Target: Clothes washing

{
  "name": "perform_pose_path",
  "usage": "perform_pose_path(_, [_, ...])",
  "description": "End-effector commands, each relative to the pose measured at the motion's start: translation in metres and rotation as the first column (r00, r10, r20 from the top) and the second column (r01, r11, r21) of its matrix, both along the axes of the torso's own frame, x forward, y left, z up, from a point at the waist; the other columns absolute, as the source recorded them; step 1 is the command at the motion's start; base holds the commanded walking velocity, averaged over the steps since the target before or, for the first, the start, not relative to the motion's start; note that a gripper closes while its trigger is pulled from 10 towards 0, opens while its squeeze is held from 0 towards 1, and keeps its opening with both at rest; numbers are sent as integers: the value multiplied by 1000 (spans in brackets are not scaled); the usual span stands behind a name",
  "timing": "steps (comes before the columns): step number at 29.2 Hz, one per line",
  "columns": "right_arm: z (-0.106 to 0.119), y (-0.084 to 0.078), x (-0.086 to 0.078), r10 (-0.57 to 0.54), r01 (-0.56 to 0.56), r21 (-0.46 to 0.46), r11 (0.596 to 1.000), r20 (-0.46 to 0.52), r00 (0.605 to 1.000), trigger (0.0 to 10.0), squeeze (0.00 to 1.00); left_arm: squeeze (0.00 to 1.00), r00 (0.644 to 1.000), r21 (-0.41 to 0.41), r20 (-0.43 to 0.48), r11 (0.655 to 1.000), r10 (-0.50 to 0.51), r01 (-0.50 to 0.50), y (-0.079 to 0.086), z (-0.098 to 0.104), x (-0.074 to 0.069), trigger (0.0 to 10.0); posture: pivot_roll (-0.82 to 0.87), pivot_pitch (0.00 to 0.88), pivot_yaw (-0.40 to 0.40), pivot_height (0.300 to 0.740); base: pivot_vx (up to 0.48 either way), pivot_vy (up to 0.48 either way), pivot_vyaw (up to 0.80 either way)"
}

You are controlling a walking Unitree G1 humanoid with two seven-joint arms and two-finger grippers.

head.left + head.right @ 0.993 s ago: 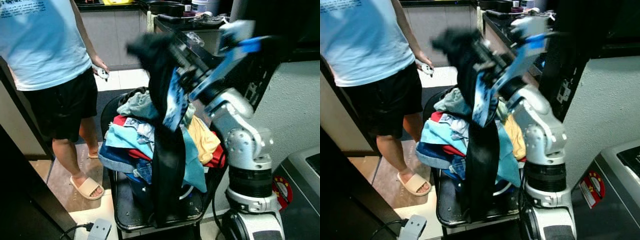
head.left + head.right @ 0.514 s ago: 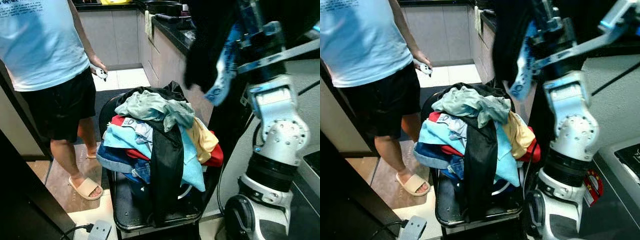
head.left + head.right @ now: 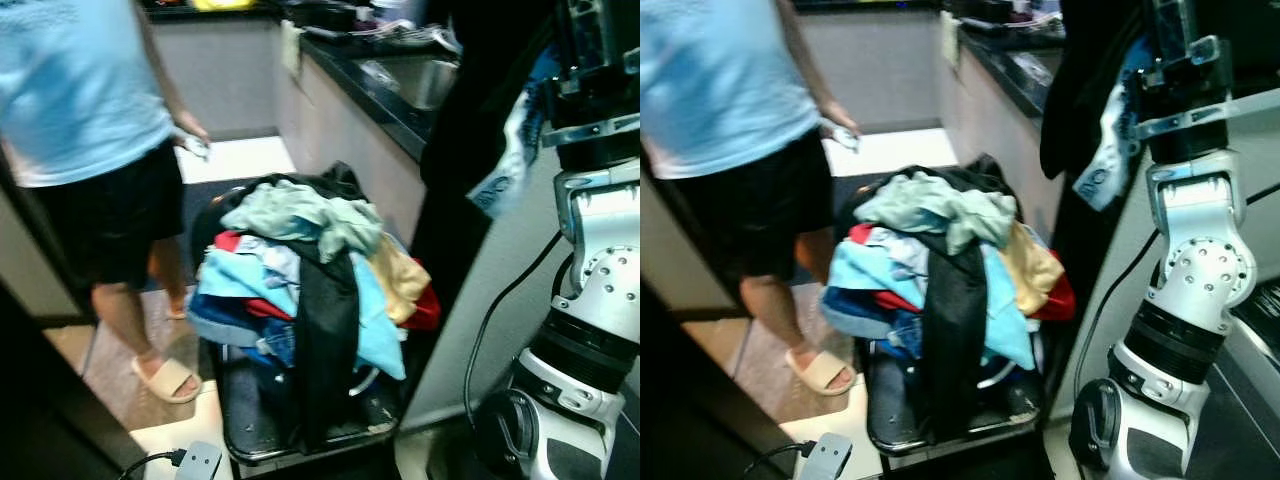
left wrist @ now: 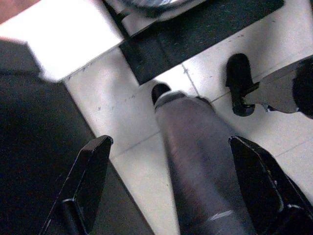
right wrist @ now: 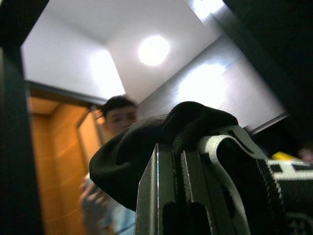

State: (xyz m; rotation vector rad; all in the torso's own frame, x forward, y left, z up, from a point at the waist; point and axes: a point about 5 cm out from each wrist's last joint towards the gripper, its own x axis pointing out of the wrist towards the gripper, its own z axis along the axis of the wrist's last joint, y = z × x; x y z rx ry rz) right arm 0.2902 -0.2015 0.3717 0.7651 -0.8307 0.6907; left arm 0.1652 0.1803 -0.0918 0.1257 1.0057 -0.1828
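Note:
A black garment with a blue-and-white band (image 3: 1102, 120) hangs from my raised right gripper (image 3: 1170, 45) at the upper right, well clear of the pile. In the right wrist view the gripper (image 5: 176, 161) is shut, with the black cloth (image 5: 161, 137) bunched over its fingers. The heap of mixed clothes (image 3: 300, 260), light blue, red, yellow, pale green and black, sits on a black chair (image 3: 300, 435) in the middle. My left gripper (image 4: 170, 142) hangs open over the tiled floor, beside my own leg (image 4: 195, 161).
A person in a light blue shirt and black shorts (image 3: 90, 150) stands left of the chair, holding a small white object (image 3: 197, 147). A dark counter with a sink (image 3: 420, 80) runs behind. A power strip (image 3: 200, 462) lies on the floor at the front left.
My right arm has swung the black garment up and to the right, off the pile. The camera has turned slightly too.

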Motion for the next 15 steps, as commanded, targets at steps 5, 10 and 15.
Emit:
perform_pose_path(5, [-3,-3,-5,33,-32,-18,999,32,999,10000,0,0,1000,9,-7,1000,-6,6,2,0,1,10000,41,0,-24,740,0,0,-759])
perform_pose_path(10, [-3,-6,-7,31,-30,-27,999,38,999,10000,0,0,1000,10,-8,1000,-3,3,3,0,0,10000,43,0,-26,740,0,0,-763])
perform_pose_path(15, [-4,-14,-7,-9,10,-32,999,26,1000,10000,0,0,1000,10,-11,1000,3,-3,4,0,-1,10000,42,0,-26,740,0,0,-760])
